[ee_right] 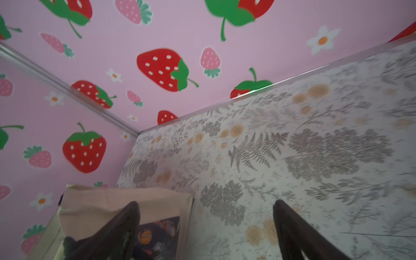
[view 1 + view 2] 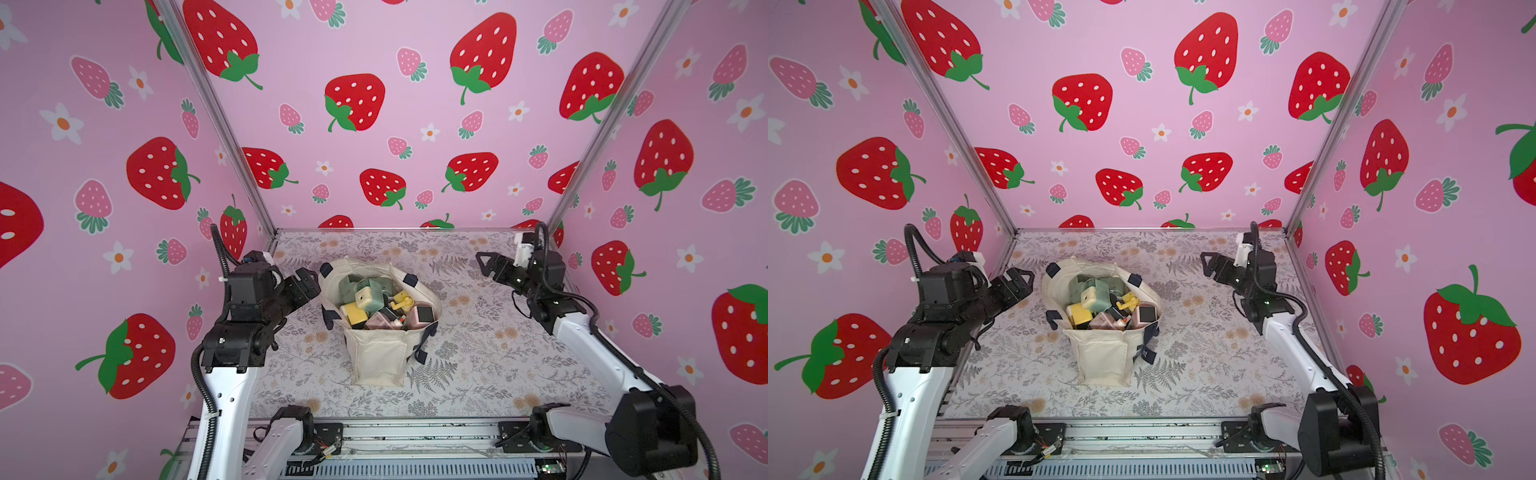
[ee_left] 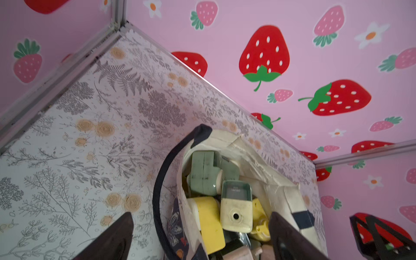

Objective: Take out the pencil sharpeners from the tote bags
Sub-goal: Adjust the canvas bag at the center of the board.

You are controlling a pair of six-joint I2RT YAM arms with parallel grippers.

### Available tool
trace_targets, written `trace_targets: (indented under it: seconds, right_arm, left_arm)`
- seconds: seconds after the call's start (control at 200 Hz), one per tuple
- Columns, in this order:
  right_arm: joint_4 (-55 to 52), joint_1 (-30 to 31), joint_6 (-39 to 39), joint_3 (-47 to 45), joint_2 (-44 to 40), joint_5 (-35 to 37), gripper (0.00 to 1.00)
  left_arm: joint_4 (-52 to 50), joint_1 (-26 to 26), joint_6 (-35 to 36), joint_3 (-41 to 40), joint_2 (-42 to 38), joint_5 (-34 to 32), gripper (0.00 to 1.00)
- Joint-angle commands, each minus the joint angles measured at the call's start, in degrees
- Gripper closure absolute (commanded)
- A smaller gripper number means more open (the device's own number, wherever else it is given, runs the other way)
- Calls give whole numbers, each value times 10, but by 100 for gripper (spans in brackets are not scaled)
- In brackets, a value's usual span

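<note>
The cream tote bag (image 2: 380,357) stands in the middle of the flowered tabletop (image 2: 498,365), mouth wide open, navy handles hanging down its sides; the pencil sharpeners (image 2: 368,299) lie heaped inside it, green, yellow and pink ones showing at the top; the left gripper (image 2: 311,277) hovers just beside the bag's left rim, fingers spread wide and holding nothing; the right gripper (image 2: 484,262) hangs well apart from the bag on its right, pointing towards it, also spread wide and empty.
</note>
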Motion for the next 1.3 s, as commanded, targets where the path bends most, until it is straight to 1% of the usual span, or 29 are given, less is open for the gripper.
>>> trace_targets:
  seconds: [0.0,0.11,0.205,0.315,0.405,0.5,0.575,0.645,0.745,0.81,0.84,0.88,0.9,0.95,0.96,0.97,1.09,1.186,1.296]
  right_arm:
    - [-59,66,-26,10,5,-57,7]
    - [-45,119,-40,2,10,-47,7]
    - [-60,156,-67,12,11,-42,7]
    - [-78,194,-107,12,2,-7,8]
    - [-108,217,-135,18,-1,32,8]
    - [-121,226,-150,22,-4,42,10]
    - [-122,230,-161,17,-15,55,12]
    - [-124,232,-170,15,-20,66,14]
    - [-122,234,-176,17,-24,53,14]
    - [-96,237,-177,7,-37,32,14]
    - [-83,241,-177,-1,-45,28,14]
    - [-75,245,-178,-6,-52,27,15]
    - [-75,248,-180,-7,-54,25,16]
    - [-91,251,-179,-1,-52,32,15]
    - [-96,252,-179,2,-50,35,15]
    - [-102,253,-179,5,-48,36,15]
    - [-131,261,-202,27,-31,29,15]
    - [-135,275,-210,26,-29,55,15]
    - [-178,283,-219,52,-5,84,15]
  left_arm:
    - [-49,3,45,-23,14,57,6]
    - [-30,1,62,-55,39,82,8]
    - [-25,-3,71,-64,64,72,9]
    - [-21,-7,74,-77,88,63,13]
    - [-16,-7,75,-85,95,55,14]
    - [-20,-7,79,-84,110,44,20]
    - [-21,-7,83,-86,118,48,30]
    - [-18,-6,85,-91,118,49,35]
    - [-14,-7,87,-103,111,48,38]
    - [-8,-7,90,-108,109,59,43]
    - [-5,-8,91,-111,108,67,50]
    - [-2,-9,97,-111,110,80,70]
    - [-2,-10,99,-111,111,86,78]
    - [-2,-11,103,-110,113,98,93]
    - [-2,-11,104,-109,113,99,98]
    - [-2,-10,104,-109,114,101,100]
    - [-2,-11,107,-107,114,105,100]
    - [0,-11,107,-109,110,104,100]
    - [2,-11,107,-109,106,103,100]
